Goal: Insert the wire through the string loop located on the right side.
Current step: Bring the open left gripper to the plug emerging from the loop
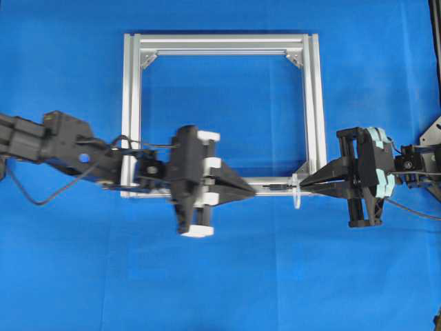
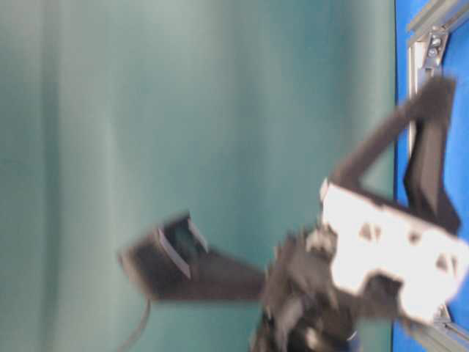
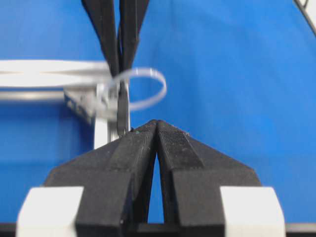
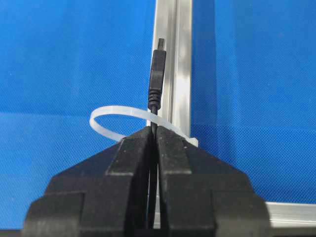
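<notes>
Blue cloth [image 1: 227, 283] covers the table, and a square silver frame [image 1: 131, 103] lies flat on it. From overhead, the left gripper [image 1: 253, 192] comes in from nine o'clock along the frame's lower bar, its fingers pressed together with nothing seen between them. The right gripper [image 1: 303, 185] comes in from three o'clock, tip at the frame's lower right corner, jaws clamped on the wire [image 4: 156, 74]. In the right wrist view the wire's plug points to twelve o'clock, out past the fingertips and over the bar. The loop [image 4: 116, 121], a whitish ring, stands at that corner just in front of the right gripper's tips; the wire crosses its band, but whether it runs through the ring I cannot tell. In the left wrist view the loop [image 3: 148, 89] sits at twelve o'clock between the two grippers' tips. The table-level view is blurred.
</notes>
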`<state>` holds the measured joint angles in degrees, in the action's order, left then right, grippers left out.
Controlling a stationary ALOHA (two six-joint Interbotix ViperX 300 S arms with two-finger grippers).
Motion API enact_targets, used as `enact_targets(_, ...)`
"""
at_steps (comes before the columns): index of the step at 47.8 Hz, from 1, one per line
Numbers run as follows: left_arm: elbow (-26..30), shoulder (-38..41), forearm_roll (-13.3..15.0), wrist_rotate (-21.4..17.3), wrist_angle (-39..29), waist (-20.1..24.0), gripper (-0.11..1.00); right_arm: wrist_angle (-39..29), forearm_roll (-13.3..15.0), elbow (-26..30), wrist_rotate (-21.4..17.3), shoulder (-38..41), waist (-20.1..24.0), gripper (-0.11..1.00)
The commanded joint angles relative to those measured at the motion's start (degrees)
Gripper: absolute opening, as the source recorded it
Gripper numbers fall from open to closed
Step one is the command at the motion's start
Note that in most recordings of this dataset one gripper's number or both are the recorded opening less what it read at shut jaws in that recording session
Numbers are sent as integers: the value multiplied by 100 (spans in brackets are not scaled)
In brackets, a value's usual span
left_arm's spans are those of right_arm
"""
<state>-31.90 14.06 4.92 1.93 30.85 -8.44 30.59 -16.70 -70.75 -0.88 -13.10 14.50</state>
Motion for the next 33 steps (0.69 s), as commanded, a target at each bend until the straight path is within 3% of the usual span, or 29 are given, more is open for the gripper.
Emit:
enact_targets(1, 448, 26, -18, -18, -193, 53, 0, 44, -9, 105, 0, -26, -18, -4)
enact_targets(12, 1072, 272, -9, -18, -598, 97, 0, 35, -9, 114, 0, -26, -18, -4)
enact_targets(33, 1063, 290, -18, -18, -668, 105, 0, 26, -9, 105, 0, -26, -18, -4)
